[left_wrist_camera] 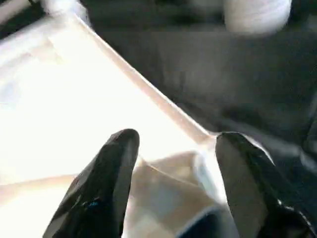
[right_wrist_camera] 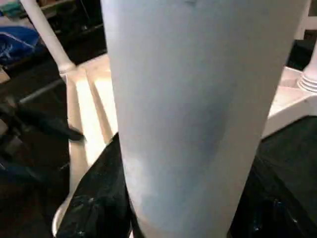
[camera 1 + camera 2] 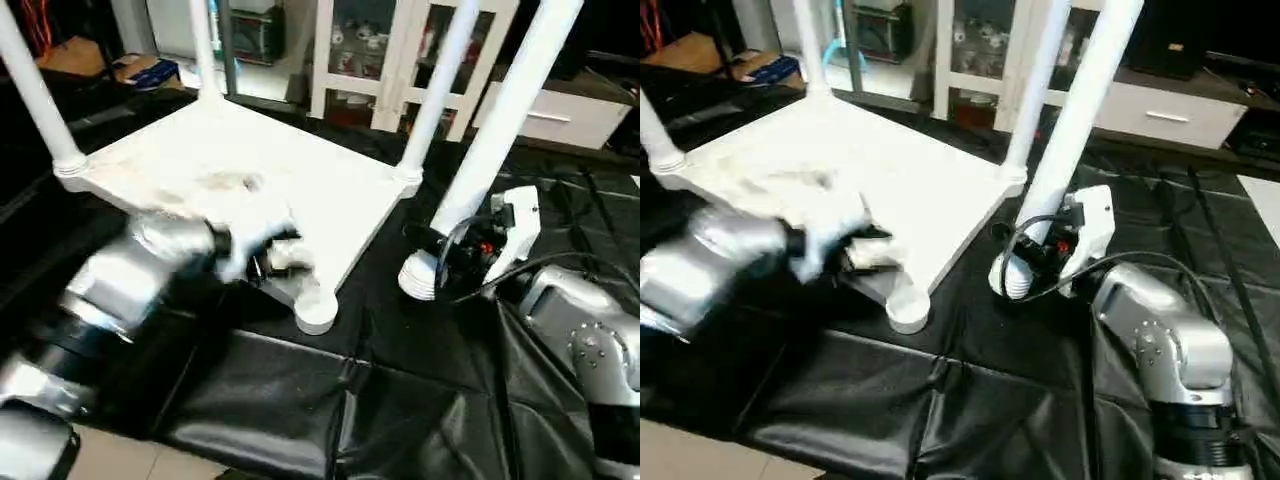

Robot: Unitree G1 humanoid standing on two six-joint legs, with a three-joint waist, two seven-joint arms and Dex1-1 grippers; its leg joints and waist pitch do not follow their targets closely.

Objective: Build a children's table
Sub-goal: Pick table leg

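Note:
The white table top (image 3: 250, 180) lies underside up on a black cloth. Three white legs stand in its corner sockets: one at the left (image 3: 40, 100), one at the back (image 3: 203, 50), one at the right (image 3: 440, 80). The near corner socket (image 3: 317, 312) holds no leg. My right gripper (image 3: 450, 255) is shut on the fourth leg (image 3: 505, 120) near its thick end (image 3: 418, 275), which is down by the cloth, to the right of the top. My left gripper (image 1: 173, 144) is open over the top's near edge, its fingers (image 1: 116, 168) on either side of the rim beside the bare socket.
The black cloth (image 3: 330, 400) covers the work surface. Behind it stand a white glass-door cabinet (image 3: 400, 50) and a low white drawer unit (image 3: 560, 115). A blue object (image 3: 150, 70) lies on the floor at the back left.

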